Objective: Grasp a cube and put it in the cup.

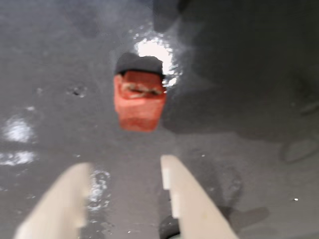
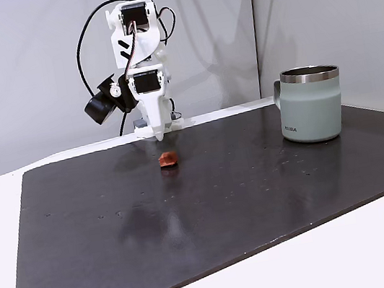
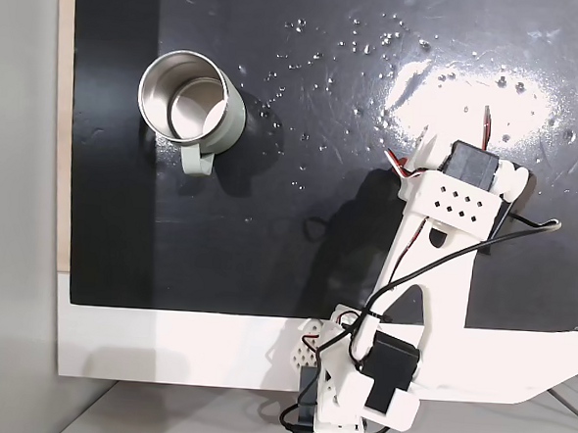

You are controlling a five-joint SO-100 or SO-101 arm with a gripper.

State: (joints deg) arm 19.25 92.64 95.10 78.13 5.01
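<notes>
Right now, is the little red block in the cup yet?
Not yet. The cube lies on the dark mat, untouched. The gripper hangs open just short of it in the wrist view. Left to do: grab the cube and drop it into the empty cup.

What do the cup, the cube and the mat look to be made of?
Cup: probably steel, bare and shiny on the rim and inside, with a matte grey-green coat outside. Cube: dull reddish-brown and rough-edged, perhaps clay or eraser; unclear. Mat: dark, smooth, slightly glossy sheet showing glare patches, likely rubber or plastic.
</notes>
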